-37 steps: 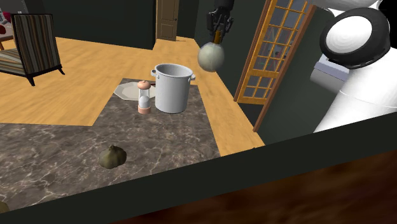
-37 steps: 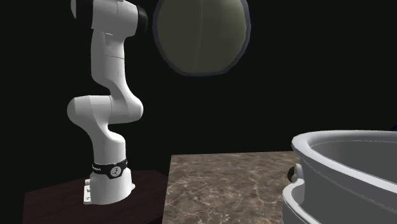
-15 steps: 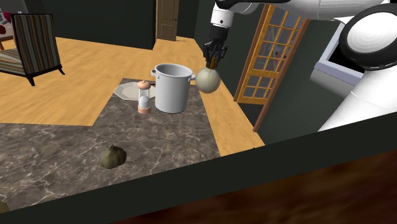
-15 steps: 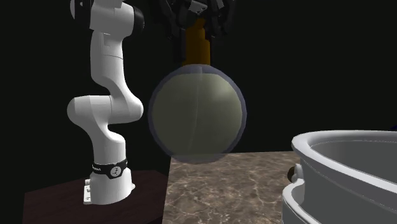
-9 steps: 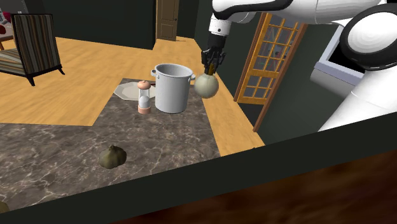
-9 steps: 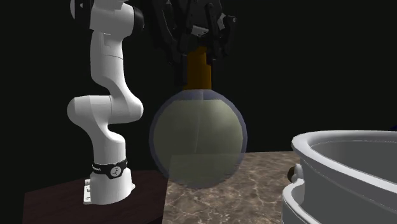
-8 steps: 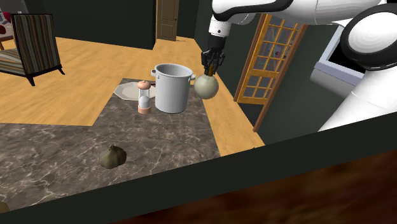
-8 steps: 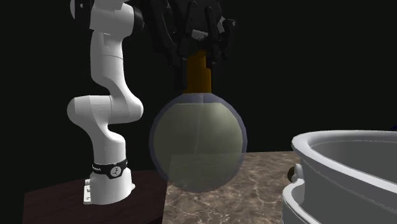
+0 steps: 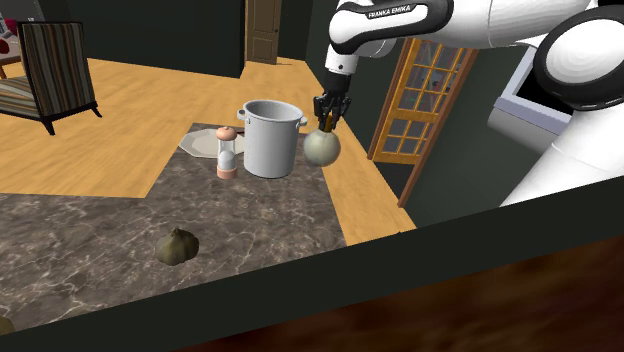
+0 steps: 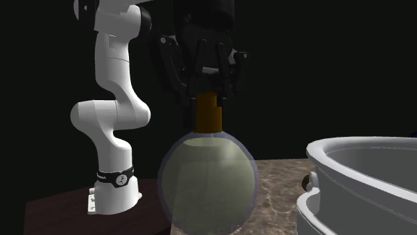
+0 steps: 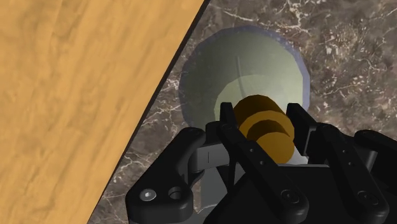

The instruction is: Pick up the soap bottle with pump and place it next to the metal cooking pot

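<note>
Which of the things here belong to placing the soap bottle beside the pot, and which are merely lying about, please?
Job: round soap bottle, pot, gripper.
Lying about: peach-capped jar, pale plate, olive lump, striped armchair.

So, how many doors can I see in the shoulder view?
2. A plain wooden door at the back, beyond the pot; a glass-paned, orange-framed door to the shoulder view's right of the held soap bottle. Others may be hidden.

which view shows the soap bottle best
The second exterior view: the soap bottle shows close, round pale body and orange-brown neck clasped by the gripper. The shoulder view shows it far off beside the pot; the wrist view looks down on it.
</note>
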`<state>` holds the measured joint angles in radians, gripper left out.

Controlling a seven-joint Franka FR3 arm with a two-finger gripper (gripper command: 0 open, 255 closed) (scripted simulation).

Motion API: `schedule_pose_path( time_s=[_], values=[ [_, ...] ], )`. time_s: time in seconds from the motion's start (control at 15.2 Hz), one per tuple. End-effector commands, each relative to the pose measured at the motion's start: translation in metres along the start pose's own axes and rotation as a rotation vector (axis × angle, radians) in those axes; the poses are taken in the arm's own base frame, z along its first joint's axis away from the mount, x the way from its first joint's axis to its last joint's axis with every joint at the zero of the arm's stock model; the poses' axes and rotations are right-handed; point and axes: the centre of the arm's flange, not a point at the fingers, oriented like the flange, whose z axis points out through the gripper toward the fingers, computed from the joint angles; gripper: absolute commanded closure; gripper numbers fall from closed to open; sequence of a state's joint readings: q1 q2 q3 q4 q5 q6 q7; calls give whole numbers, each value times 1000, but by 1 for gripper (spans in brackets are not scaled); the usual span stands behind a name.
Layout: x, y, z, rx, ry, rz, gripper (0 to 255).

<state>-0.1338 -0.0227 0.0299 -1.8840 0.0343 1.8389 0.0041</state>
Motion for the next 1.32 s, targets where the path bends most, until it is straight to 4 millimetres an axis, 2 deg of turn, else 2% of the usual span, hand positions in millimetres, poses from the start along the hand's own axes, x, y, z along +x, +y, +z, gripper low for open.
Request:
schedule_pose_path(
  time_s=[0.0, 1.25],
  values=[
    [0, 1, 10, 0, 1, 0, 255],
    [3, 4, 114, 0, 1, 0, 255]
  ],
)
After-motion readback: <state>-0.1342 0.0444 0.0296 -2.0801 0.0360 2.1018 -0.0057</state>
